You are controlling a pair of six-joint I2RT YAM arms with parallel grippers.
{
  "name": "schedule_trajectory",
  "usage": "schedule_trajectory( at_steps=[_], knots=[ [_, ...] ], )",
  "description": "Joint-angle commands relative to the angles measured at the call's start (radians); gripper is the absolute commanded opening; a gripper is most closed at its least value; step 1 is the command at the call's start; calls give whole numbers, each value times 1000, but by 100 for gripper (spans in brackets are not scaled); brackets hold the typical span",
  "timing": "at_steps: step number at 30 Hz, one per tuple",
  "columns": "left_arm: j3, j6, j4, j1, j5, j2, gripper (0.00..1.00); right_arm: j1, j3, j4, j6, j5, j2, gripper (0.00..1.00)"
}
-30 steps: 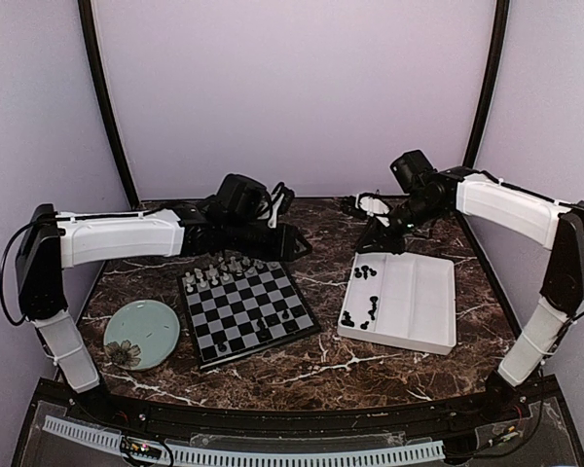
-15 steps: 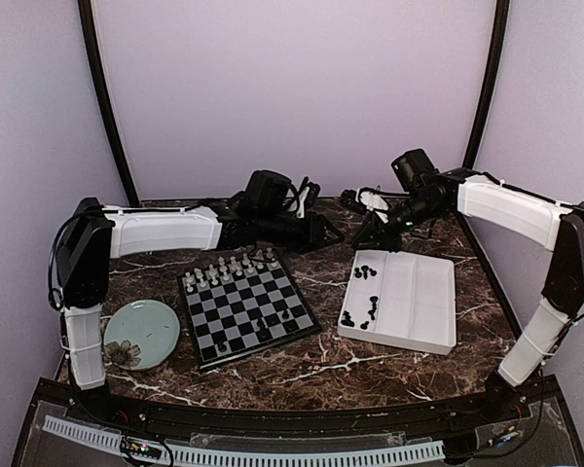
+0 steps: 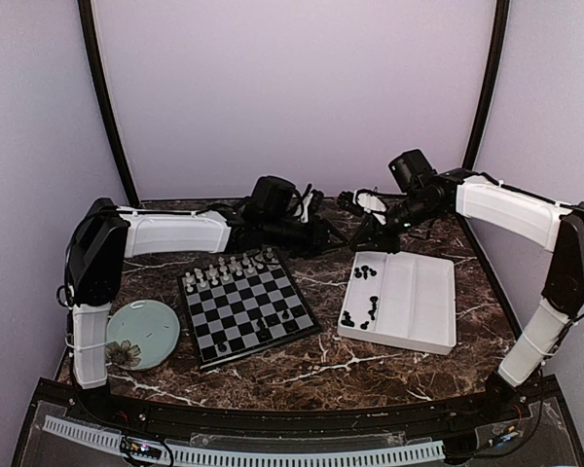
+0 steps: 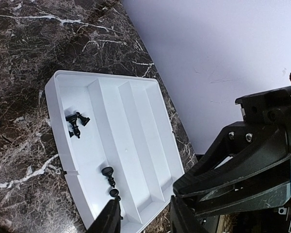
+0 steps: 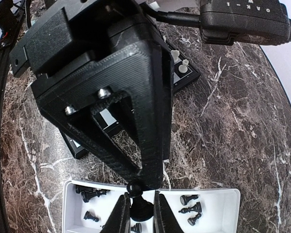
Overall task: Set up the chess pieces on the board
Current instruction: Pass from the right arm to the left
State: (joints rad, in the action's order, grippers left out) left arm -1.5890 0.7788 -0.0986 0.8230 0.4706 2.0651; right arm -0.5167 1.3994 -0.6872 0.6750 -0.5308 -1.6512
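- Board [image 3: 236, 309]: we see white pieces [image 3: 232, 267] ranked, perhaps three black pieces [image 3: 263, 326] placed.
- Others wait in the tray [image 3: 419, 302].
- Right gripper [image 5: 141, 221] pinches one black piece [image 5: 141, 208]; left gripper [image 4: 144, 221] gapes empty.

A desk [image 3: 302, 375] of dark brown marble-patterned stone, streaked with thin white veins, fills the lower half of the top view, and its polished surface gives a slight sheen. Behind it stands a plain, pale lilac back wall [image 3: 292, 88] with no window or marking, and matching side walls close in on the left [image 3: 29, 117] and right [image 3: 560, 97]. Two thin black bars rise from the desk's far corners, the left one [image 3: 104, 107] and the right one [image 3: 487, 88] each leaning outward towards the top. Along the near edge runs a black rim carrying a white slotted strip [image 3: 273, 454]. The light is soft and even, and shadows are faint.
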Motion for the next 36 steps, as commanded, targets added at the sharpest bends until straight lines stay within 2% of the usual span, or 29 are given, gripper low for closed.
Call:
schedule_trajectory(
  at_steps=[1, 4, 7, 14, 36],
  knots=[
    [-14, 37, -57, 3, -6, -25, 36, -8, 3, 16, 1, 7, -10, 15],
    [44, 77, -84, 3, -75, -66, 37, -8, -1, 13, 0, 5, -6, 15],
    [60, 121, -176, 3, -46, -67, 38, -8, -5, 16, -2, 9, -4, 15],
    [52, 160, -226, 4, 22, -43, 34, -8, -1, 23, -10, 19, -8, 15],
    [44, 198, -232, 3, 60, -15, 24, -7, 16, 79, -89, 41, -10, 15]
  ],
)
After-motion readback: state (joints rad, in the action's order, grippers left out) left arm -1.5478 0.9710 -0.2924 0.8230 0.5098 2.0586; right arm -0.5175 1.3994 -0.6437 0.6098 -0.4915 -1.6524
